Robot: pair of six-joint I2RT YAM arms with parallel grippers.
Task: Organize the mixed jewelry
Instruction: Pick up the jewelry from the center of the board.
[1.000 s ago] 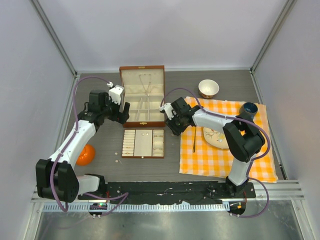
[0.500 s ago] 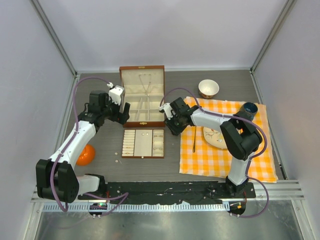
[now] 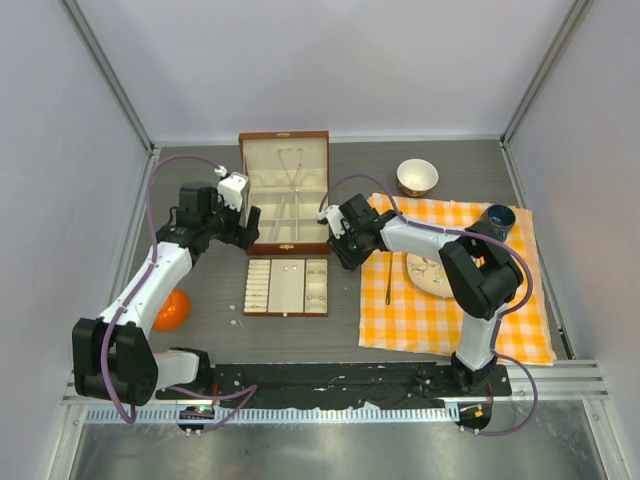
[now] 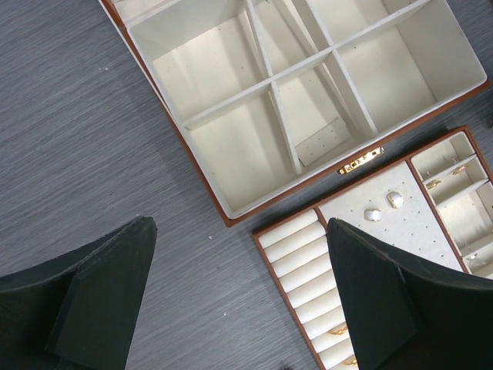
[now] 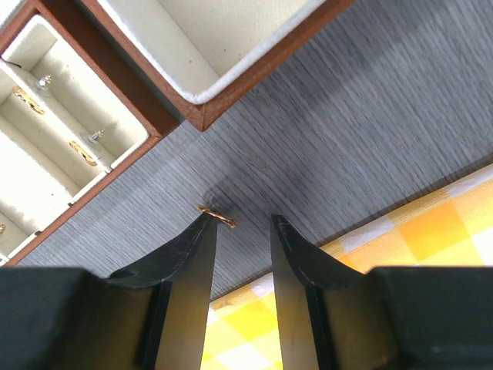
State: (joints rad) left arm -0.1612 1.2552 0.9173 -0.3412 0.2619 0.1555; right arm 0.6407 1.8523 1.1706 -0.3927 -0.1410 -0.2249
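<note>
A tiny gold ring (image 5: 217,216) lies on the grey table, touching the tip of my right gripper's left finger. My right gripper (image 5: 243,220) stands open with a narrow gap, low between the wooden box's corner (image 5: 202,114) and the cloth edge. From above, the right gripper (image 3: 340,245) is right of the box (image 3: 285,245). My left gripper (image 4: 240,227) hangs wide open and empty above the table beside the cream-lined tray (image 4: 286,271). Two silvery studs (image 4: 384,208) and small gold pieces (image 5: 81,152) sit in the tray. A thin chain (image 3: 291,165) hangs in the box lid.
An orange-checked cloth (image 3: 450,320) at the right carries a plate (image 3: 430,275) and a fork (image 3: 389,285). A small bowl (image 3: 417,177) stands behind it and a dark cup (image 3: 496,218) on its back right corner. An orange ball (image 3: 170,308) lies by the left arm.
The right jaws have narrowed a little and the right gripper has edged slightly left toward the box. The left arm has not moved.
</note>
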